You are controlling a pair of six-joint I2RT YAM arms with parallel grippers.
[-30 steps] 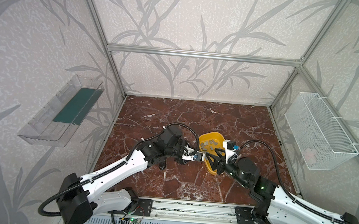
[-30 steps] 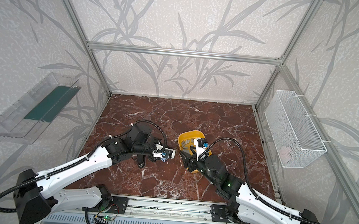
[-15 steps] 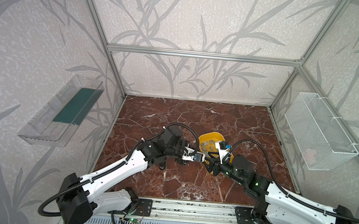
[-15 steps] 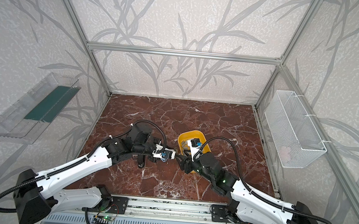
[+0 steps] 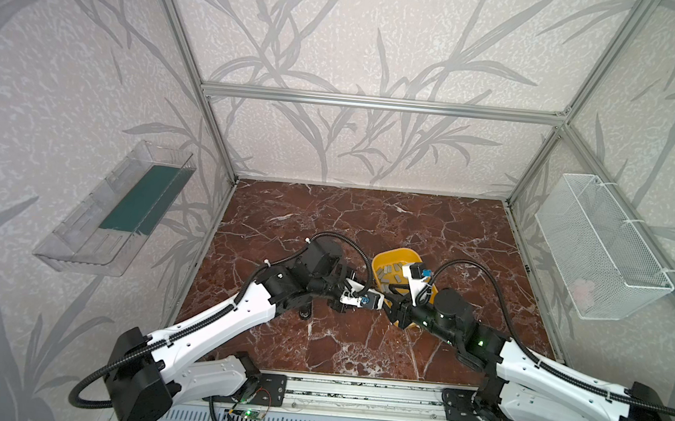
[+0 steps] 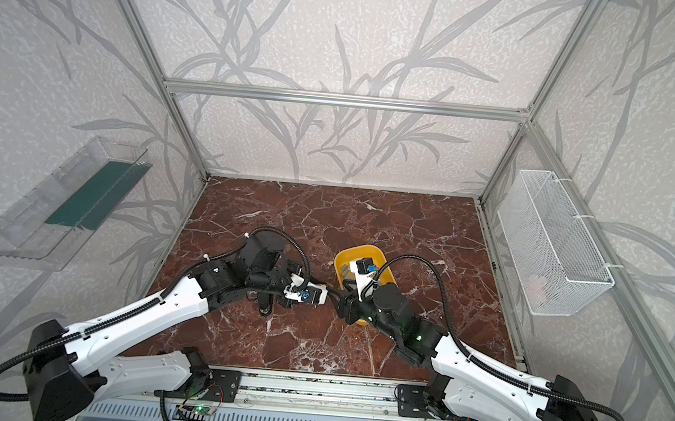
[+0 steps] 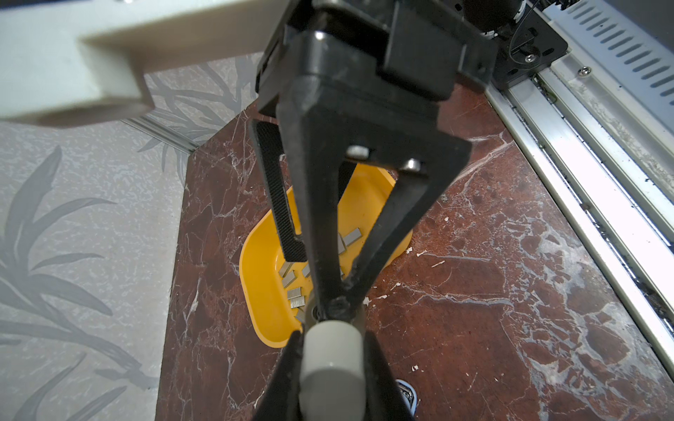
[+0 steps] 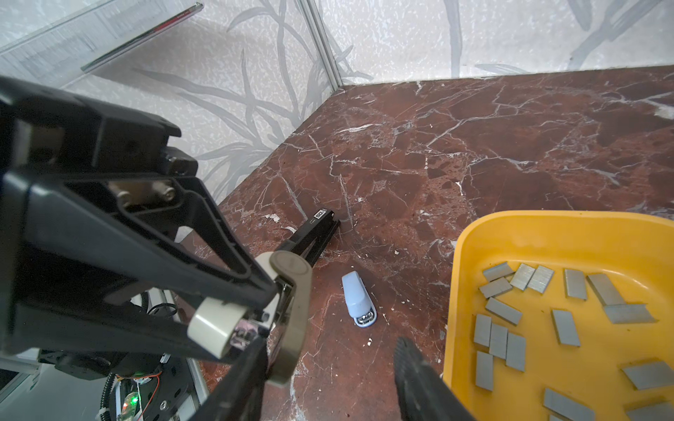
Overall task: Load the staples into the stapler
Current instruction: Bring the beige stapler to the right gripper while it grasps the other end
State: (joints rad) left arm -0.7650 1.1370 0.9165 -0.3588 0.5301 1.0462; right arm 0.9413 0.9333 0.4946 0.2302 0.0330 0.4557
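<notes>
Left gripper (image 8: 251, 317) clenched on the beige stapler (image 8: 291, 291). Right gripper (image 8: 330, 340) jaws apart, empty. In the right wrist view I see a blue stapler (image 8: 359, 302) on the floor, left of the yellow tray (image 8: 459, 291) holding staples (image 8: 503, 310). The top views hide it.

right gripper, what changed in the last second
The right gripper edged left from over the yellow tray toward the stapler; its jaws are apart and grip nothing. The left gripper stayed put, shut on the stapler. The tray and staples did not move.
</notes>
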